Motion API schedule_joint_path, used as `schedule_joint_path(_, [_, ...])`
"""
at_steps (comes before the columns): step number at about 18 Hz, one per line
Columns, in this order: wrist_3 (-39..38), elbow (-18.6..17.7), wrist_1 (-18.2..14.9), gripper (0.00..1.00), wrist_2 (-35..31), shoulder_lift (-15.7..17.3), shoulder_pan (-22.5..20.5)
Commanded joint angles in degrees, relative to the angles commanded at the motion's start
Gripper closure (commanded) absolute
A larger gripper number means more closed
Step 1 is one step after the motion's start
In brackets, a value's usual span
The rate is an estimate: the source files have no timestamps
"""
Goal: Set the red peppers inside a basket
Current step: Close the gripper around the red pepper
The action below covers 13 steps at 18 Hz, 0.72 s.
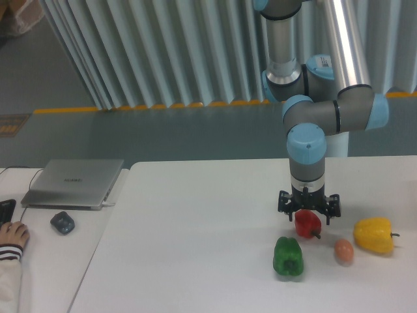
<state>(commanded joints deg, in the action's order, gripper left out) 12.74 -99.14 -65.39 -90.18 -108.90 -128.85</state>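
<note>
Step in hand, as I judge it: the approach to the grasp. The black two-finger gripper hangs straight down off the grey-and-blue arm, directly over the small glossy red bell pepper. Jaws spread wide, one out to each side of the pepper's top; nothing is held. Whether the tips touch the pepper's skin cannot be told from this view.

The red pepper sits on the white table, right of centre, its short dark stem pointing toward the lower right.

Next move probably calls for a short drop so the jaws straddle the body, then closing across its width. Glossy, rounded skin, so a hold low on the body looks safer than one near the crown.

Around it: a green bell pepper near its front left, a small brownish egg-shaped thing near its front right, a yellow bell pepper further right. All apart from the red one, though the green is close enough to be nudged by a wide jaw.

No basket is in view; the drop point is unknown.

Off to the left: a closed grey laptop, a dark computer mouse, a person's hand at the edge.
</note>
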Motion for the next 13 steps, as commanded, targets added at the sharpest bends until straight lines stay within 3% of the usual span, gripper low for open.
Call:
schedule_joint_path(1, [0.1,0.1,0.0,0.27,0.0,0.0,0.1])
schedule_joint_path(6, [2.7,0.2,-0.5,0.53,0.3,-0.3,0.2])
schedule_joint_path(9, [2.8,0.7,-0.7,0.62,0.6,-0.2,0.3])
schedule_joint_path(13, [3.7,3.6,-2.8,0.63,1.1,0.3,0.3])
